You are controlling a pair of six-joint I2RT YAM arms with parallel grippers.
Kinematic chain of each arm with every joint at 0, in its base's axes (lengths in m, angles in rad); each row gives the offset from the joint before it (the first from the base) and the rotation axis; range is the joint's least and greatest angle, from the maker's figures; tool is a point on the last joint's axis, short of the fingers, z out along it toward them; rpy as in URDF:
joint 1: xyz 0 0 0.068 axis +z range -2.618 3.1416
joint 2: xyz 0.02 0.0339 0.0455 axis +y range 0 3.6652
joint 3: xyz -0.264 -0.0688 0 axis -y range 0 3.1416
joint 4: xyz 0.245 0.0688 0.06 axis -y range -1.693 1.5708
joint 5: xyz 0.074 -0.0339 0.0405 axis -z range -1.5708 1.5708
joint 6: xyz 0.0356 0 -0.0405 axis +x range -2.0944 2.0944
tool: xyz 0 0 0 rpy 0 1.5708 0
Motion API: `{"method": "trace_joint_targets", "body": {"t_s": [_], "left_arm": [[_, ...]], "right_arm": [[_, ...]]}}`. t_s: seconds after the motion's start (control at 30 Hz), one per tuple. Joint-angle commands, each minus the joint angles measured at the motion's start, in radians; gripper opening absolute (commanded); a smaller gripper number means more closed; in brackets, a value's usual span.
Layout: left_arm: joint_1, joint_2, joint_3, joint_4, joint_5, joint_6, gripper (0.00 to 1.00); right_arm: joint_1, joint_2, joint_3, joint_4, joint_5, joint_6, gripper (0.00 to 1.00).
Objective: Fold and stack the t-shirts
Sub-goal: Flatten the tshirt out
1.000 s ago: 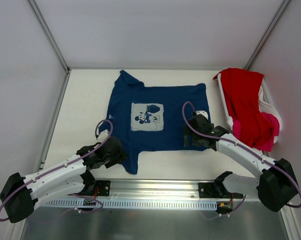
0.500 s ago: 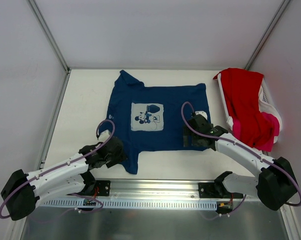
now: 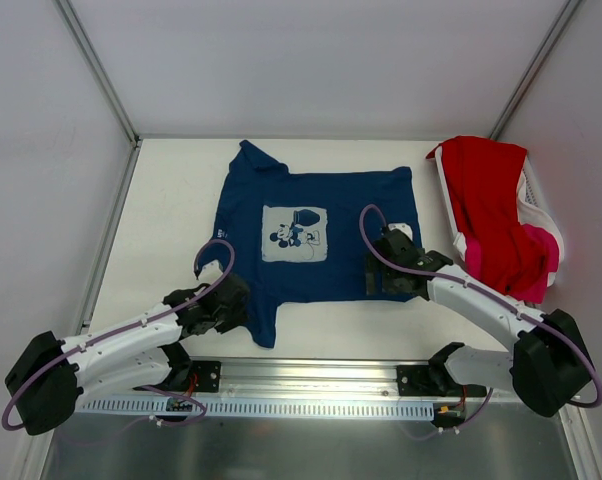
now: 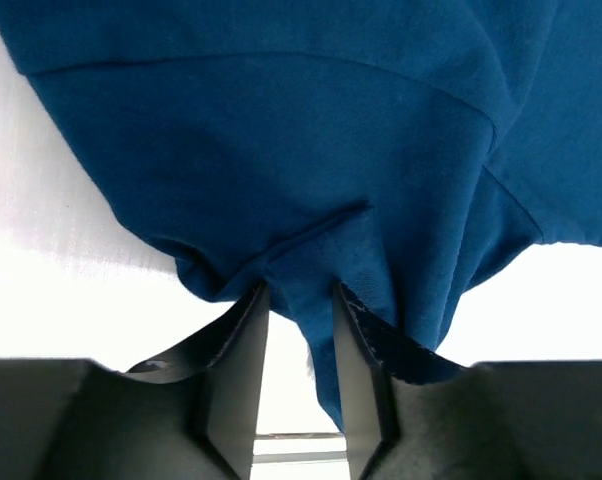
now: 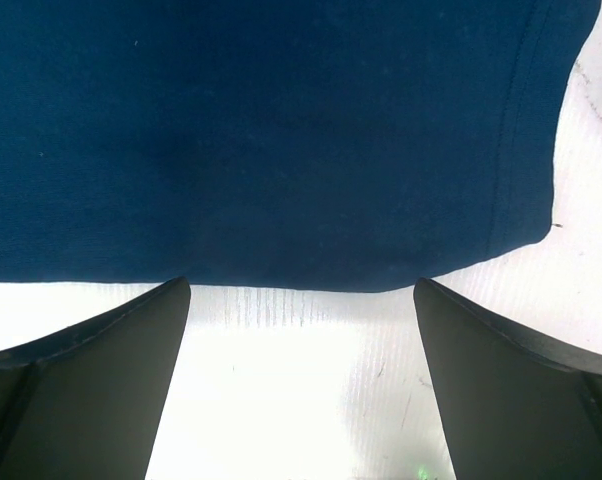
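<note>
The navy t-shirt lies spread on the table, its pale mouse print facing up. My left gripper is at the shirt's near left corner. In the left wrist view the left gripper is closing on a bunched fold of the navy cloth. My right gripper is at the shirt's near right hem. In the right wrist view it is open wide and empty, with the navy hem just beyond its fingertips. The red t-shirt and the pink t-shirt lie heaped in the basket.
The white plastic basket stands at the right edge of the table. Metal frame posts run along the left and right sides. The arm bases and a rail sit along the near edge.
Both grippers have sunk very slightly at the shirt's near edge. The shirt's outline looks the same.
</note>
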Motion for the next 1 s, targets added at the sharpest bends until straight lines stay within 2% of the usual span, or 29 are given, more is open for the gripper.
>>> {"method": "trace_joint_targets", "body": {"t_s": [0.0, 0.1, 0.43, 0.6, 0.97], "left_arm": [[-0.011, 0.014, -0.003, 0.011, -0.029, 0.001, 0.3], [-0.011, 0.018, 0.0, 0.011, -0.029, 0.001, 0.25], [-0.009, 0.02, -0.01, 0.011, -0.032, -0.002, 0.18], [-0.011, 0.015, -0.016, 0.011, -0.028, -0.003, 0.01], [-0.012, -0.011, 0.023, 0.009, 0.023, 0.039, 0.0]], "right_arm": [[0.008, 0.01, 0.021, -0.004, 0.019, 0.008, 0.99], [0.011, 0.019, 0.024, -0.004, 0.022, 0.01, 0.99], [0.016, 0.025, 0.027, -0.008, 0.029, 0.01, 0.99], [0.019, 0.025, 0.027, -0.011, 0.028, 0.012, 0.99], [0.039, -0.028, 0.013, -0.065, 0.051, 0.076, 0.99]]}}
